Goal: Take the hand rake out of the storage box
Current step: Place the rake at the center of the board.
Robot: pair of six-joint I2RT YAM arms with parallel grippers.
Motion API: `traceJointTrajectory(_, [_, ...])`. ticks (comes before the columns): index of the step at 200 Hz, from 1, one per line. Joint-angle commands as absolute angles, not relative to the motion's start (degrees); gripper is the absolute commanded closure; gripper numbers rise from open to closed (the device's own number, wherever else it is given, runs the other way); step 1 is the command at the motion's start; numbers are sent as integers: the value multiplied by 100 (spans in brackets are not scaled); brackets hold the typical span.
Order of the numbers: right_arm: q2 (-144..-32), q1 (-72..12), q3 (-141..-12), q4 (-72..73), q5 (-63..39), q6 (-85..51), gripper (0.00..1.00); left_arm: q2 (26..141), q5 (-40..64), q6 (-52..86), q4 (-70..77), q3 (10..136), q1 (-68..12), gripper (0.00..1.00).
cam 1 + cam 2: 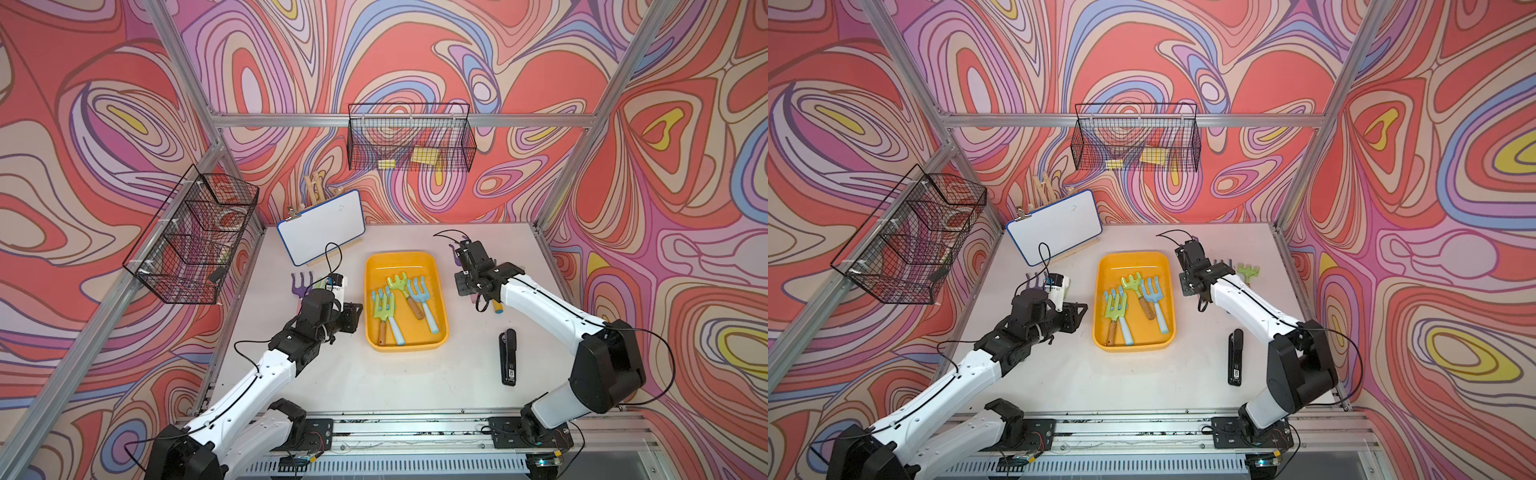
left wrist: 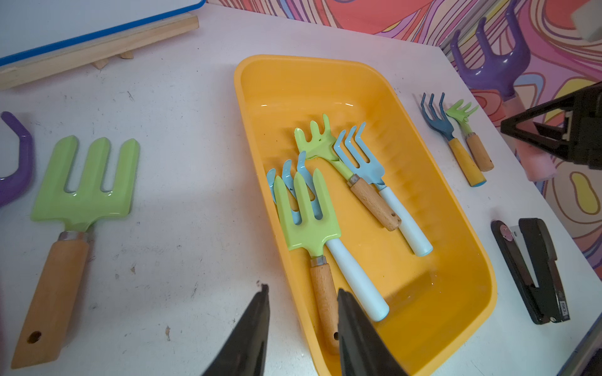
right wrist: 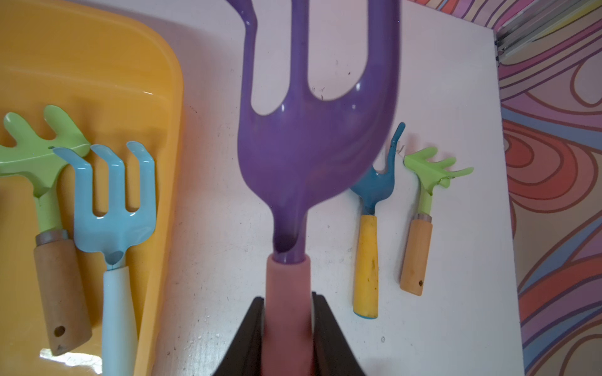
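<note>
I am steering by the left gripper [image 2: 302,289], which hovers at the 9 o'clock rim of the storage box [image 1: 400,266] with its jaws spread and empty. The right gripper [image 3: 288,296] sits at the box's 3 o'clock, its jaws pinching the pink handle of a purple hand rake [image 3: 312,146] outside the box. I therefore judge the left arm to be the free and nearer one. Against the 9 o'clock wall, a green fork [image 2: 306,228] with a wooden handle lies across a pale-blue hand rake [image 2: 355,283]. Both run 12 to 6, tines at 12, handles at 6 and just below the left jaws. That rake shows glossy hooked tines and a smooth white handle tipped in blue. A second pale-blue rake [image 2: 358,159] and a small green rake [image 2: 314,140] lie 11 to 5, mid-box. I cannot tell whether the purple rake touches the counter [image 1: 374,386].
</note>
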State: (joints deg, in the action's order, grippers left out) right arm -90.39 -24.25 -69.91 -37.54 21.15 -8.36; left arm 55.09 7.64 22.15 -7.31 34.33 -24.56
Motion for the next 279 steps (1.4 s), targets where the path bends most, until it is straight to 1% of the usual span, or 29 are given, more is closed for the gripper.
traceJointTrajectory(1, [-9219,-2307,-7256,-3563,2150,-767,78,5416,859,2239,-615,3351,-2477,60])
traceJointTrajectory(97, [-10010,-1989,-7426,-3272,2016,-784,79,5424,881,2235,-590,3347,-2477,61])
traceJointTrajectory(166, [-10705,-1900,-7567,-3148,2171,-754,81,5440,866,2232,-578,3336,-2478,61])
traceJointTrajectory(233, [-11031,-1627,-7575,-3079,1685,-851,81,5448,852,2224,-572,3338,-2477,61])
traceJointTrajectory(279, [-11203,-1549,-7565,-3050,1586,-870,81,5459,869,2211,-567,3340,-2478,61])
